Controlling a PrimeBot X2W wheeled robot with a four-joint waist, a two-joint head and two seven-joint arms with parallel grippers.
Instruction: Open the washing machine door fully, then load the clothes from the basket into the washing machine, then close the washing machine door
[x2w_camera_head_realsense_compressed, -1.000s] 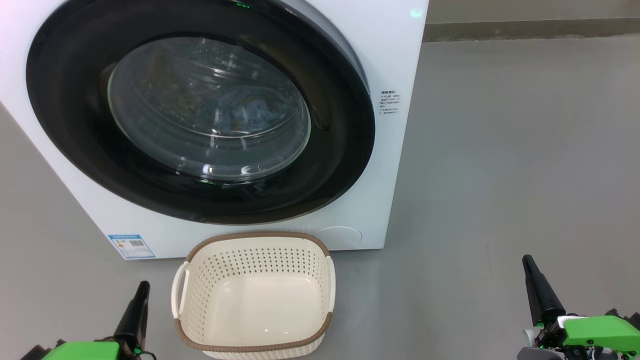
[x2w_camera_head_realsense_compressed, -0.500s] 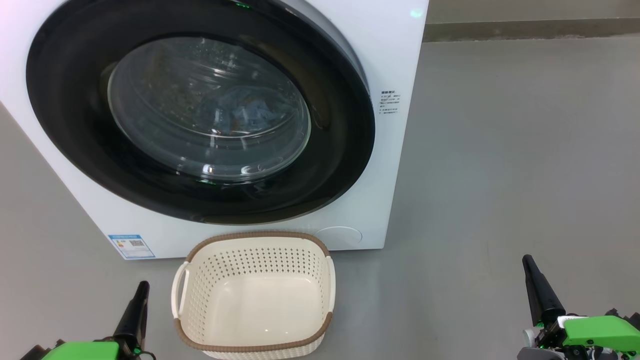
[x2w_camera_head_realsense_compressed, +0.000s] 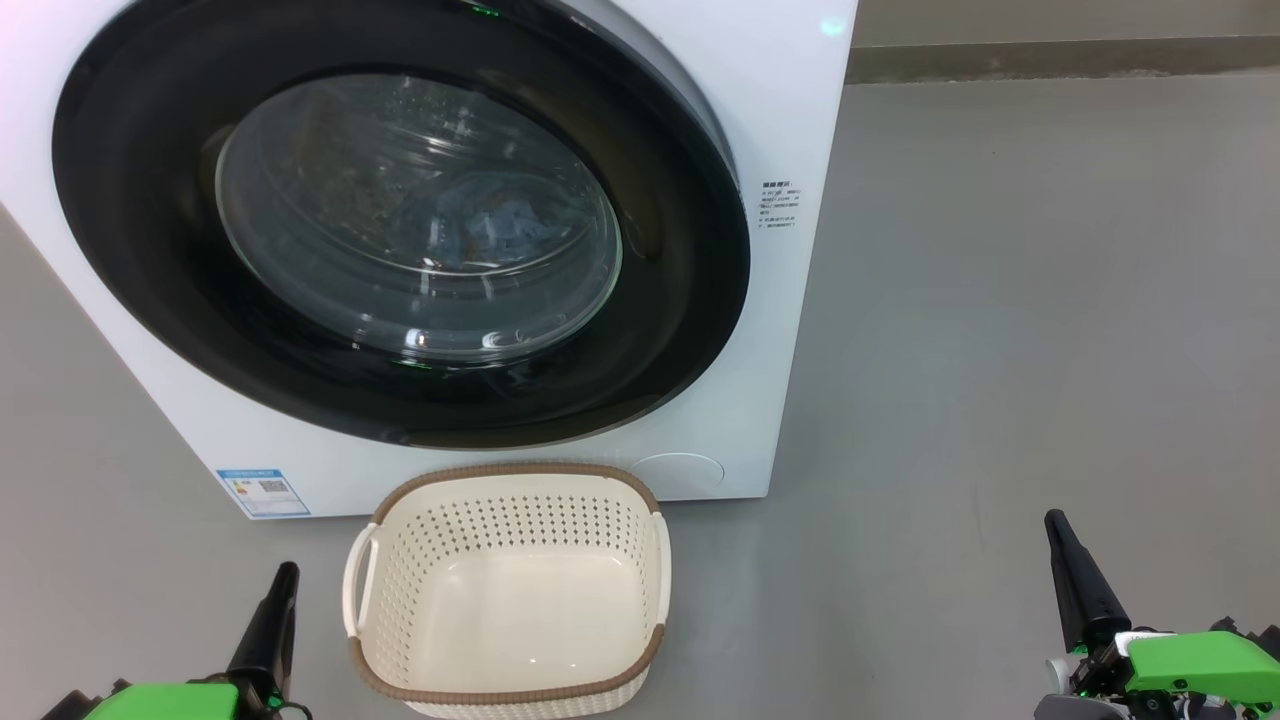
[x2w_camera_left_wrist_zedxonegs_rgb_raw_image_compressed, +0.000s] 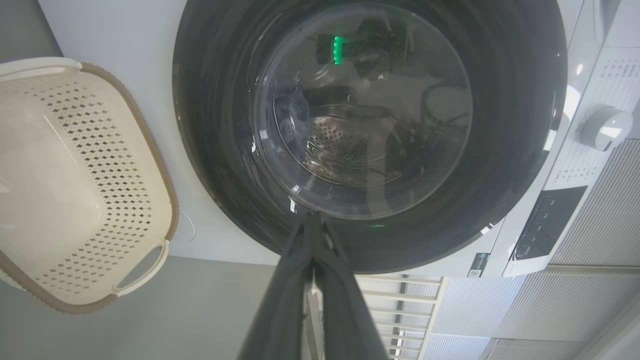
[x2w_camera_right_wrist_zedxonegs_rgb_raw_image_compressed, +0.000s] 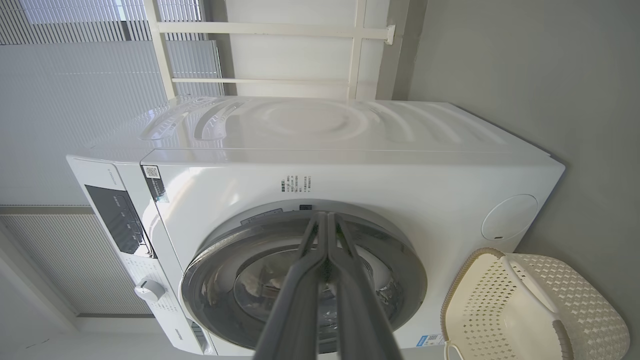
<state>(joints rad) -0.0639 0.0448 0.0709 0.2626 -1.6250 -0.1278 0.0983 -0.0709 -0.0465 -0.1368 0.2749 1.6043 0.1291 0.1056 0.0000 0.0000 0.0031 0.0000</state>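
Observation:
The white washing machine (x2w_camera_head_realsense_compressed: 790, 110) stands ahead with its black-rimmed round door (x2w_camera_head_realsense_compressed: 660, 330) closed flat against the front. Through the glass bowl I see light blue clothes (x2w_camera_head_realsense_compressed: 500, 225) lying inside the drum. On the floor just before the machine sits the cream basket (x2w_camera_head_realsense_compressed: 510, 590) with a brown rim, nothing in it. My left gripper (x2w_camera_head_realsense_compressed: 285, 572) rests shut at the basket's left, off the machine. Far out to the right my right gripper (x2w_camera_head_realsense_compressed: 1056, 522) is shut too, holding nothing. The left wrist view has the door (x2w_camera_left_wrist_zedxonegs_rgb_raw_image_compressed: 505, 150), the basket (x2w_camera_left_wrist_zedxonegs_rgb_raw_image_compressed: 75, 180) and the shut gripper (x2w_camera_left_wrist_zedxonegs_rgb_raw_image_compressed: 313, 216).
Grey floor (x2w_camera_head_realsense_compressed: 1020, 330) stretches wide to the machine's right. A blue label sticker (x2w_camera_head_realsense_compressed: 262, 491) sits on the machine's lower left front. In the right wrist view the machine (x2w_camera_right_wrist_zedxonegs_rgb_raw_image_compressed: 350, 165), its control knob (x2w_camera_right_wrist_zedxonegs_rgb_raw_image_compressed: 148, 290), the basket (x2w_camera_right_wrist_zedxonegs_rgb_raw_image_compressed: 540, 310) and a white railing (x2w_camera_right_wrist_zedxonegs_rgb_raw_image_compressed: 270, 55) appear.

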